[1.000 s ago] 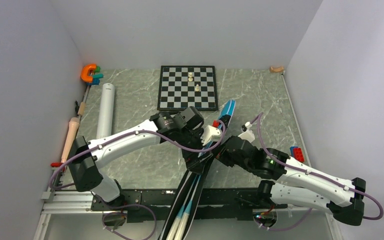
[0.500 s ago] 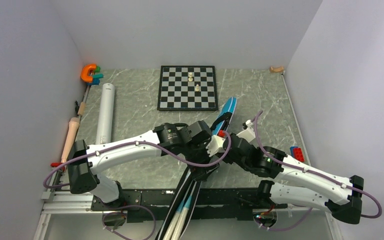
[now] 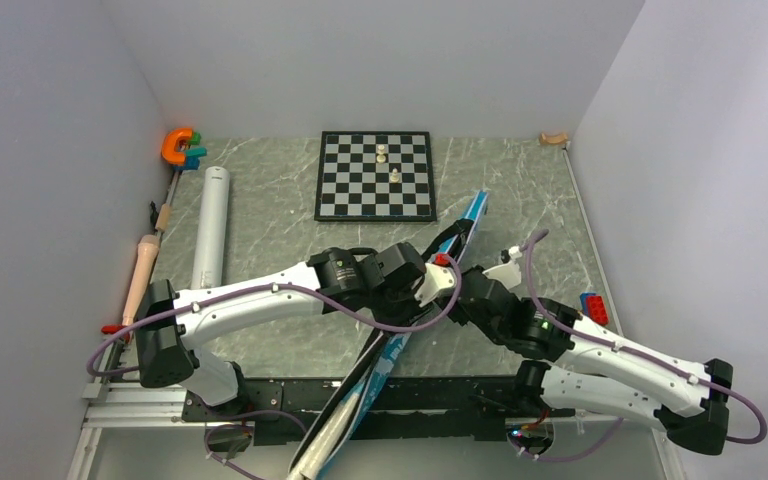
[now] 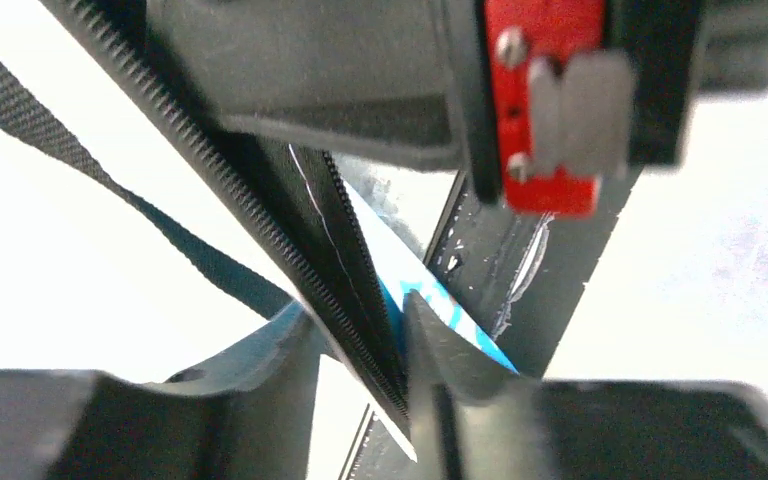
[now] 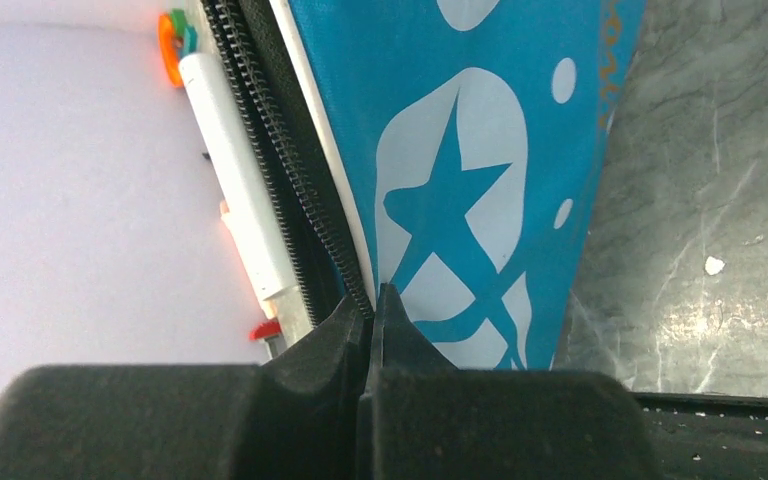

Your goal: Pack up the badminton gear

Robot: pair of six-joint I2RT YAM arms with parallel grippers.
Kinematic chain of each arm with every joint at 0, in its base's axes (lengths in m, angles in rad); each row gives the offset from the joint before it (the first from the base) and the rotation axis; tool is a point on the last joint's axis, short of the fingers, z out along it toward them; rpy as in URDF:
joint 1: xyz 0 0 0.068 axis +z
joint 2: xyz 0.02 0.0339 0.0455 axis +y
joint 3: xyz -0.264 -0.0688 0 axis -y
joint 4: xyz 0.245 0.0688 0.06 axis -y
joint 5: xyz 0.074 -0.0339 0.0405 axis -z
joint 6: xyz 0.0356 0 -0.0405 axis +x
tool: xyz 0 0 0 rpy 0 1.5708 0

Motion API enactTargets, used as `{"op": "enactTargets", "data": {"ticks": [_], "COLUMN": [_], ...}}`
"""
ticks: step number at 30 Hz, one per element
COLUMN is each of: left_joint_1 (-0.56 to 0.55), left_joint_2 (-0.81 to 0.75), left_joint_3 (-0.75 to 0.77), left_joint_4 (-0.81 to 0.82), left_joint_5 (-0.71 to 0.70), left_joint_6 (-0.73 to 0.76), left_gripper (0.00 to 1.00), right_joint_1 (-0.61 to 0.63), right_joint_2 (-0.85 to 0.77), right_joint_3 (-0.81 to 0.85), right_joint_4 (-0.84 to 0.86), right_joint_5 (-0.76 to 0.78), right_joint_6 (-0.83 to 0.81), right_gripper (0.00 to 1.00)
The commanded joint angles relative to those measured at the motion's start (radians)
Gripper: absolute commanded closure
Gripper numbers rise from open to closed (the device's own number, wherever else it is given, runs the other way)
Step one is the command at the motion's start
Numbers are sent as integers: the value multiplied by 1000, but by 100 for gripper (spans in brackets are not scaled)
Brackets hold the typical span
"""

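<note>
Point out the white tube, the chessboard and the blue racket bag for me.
white tube [image 3: 210,226], top external view, middle of its body.
chessboard [image 3: 375,190], top external view, bare squares below the pieces.
blue racket bag [image 5: 460,190], right wrist view, printed side panel.

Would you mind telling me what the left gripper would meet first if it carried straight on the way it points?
Probably the blue bag, which hangs just ahead of the left gripper; the blue bag edge already sits between its jaws. Depth is unclear.

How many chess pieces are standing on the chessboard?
2. Both are white and stand on the chessboard, upper middle squares: one toward the far edge, the other just nearer and to its right.
</note>
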Motion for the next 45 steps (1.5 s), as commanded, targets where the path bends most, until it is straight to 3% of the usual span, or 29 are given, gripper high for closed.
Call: {"op": "enactTargets", "data": {"ticks": [1,3,7,15,18,24,29,31,34,37,40,45], "left_joint_1": [2,2,15,51,61,60,64,77,100,114,126,124], "left_joint_2": [-42,-39,-20,-25,-36,-77,-112,-108,-83,-68,-53,-42], "left_joint_3": [-3,10,70,114,99,45,12,9,14,5,12,-54], "left_joint_4": [28,27,26,63,52,3,-2,13,31,69,64,117], "left_joint_5": [-84,-84,-84,-202,-168,-55,-141,-194,-252,-293,-292,-286], "left_joint_6": [30,47,117,278,324,485,668,731,800,869,866,848], "left_gripper": [80,100,100,100,100,100,100,100,100,100,100,100], "right_joint_1": [-1,-3,-5,-5,-5,-4,-28,-146,-454,-661,-702,-712], "right_joint_2": [-69,-80,-122,-268,-276,-251,-9,93,177,252,261,132], "right_joint_3": [8,9,42,203,279,354,487,566,607,642,627,483], "right_joint_4": [57,52,4,-325,-404,-259,-231,-206,-123,-125,-153,-142], "right_joint_5": [66,70,96,277,365,419,369,254,-124,-332,-378,-413], "right_joint_6": [74,64,-7,-77,-143,-440,-622,-711,-840,-890,-901,-873], "right_gripper": [100,94,77,42,37,44,40,40,43,47,47,45]}}
